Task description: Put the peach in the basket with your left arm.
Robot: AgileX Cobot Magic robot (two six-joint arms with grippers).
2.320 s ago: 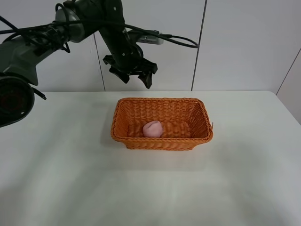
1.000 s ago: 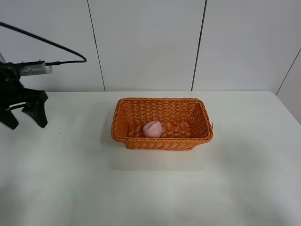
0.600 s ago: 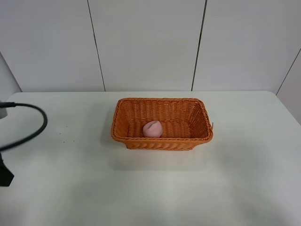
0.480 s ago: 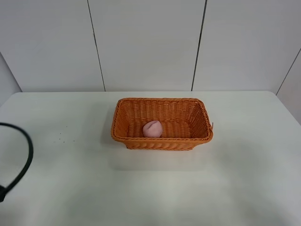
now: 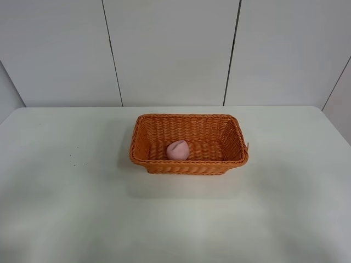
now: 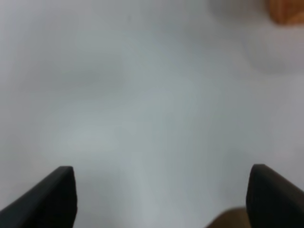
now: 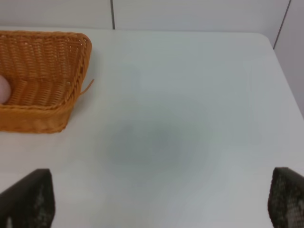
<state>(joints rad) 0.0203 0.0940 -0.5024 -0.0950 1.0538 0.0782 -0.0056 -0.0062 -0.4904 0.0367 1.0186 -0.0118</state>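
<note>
Inside, lying on basket (image 5: 188, 143) floor: peach (image 5: 177, 149). Hovering over white table (image 5: 82, 208), fingers spread wide, gripping nothing: left pincer (image 6: 161, 197), right pincer (image 7: 159, 202).

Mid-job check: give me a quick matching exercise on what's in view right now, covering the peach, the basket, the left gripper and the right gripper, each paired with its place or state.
Things:
1. peach
2. basket
3. left gripper
4. right gripper

Places or states:
A. orange wicker, standing on the white table
B. open, over the table with one end of the basket in its wrist view
C. lying inside the basket, toward its left end in the high view
D. open, over bare table, with only a blurred orange patch at the edge of its wrist view

Pairs: 1-C, 2-A, 3-D, 4-B
</note>
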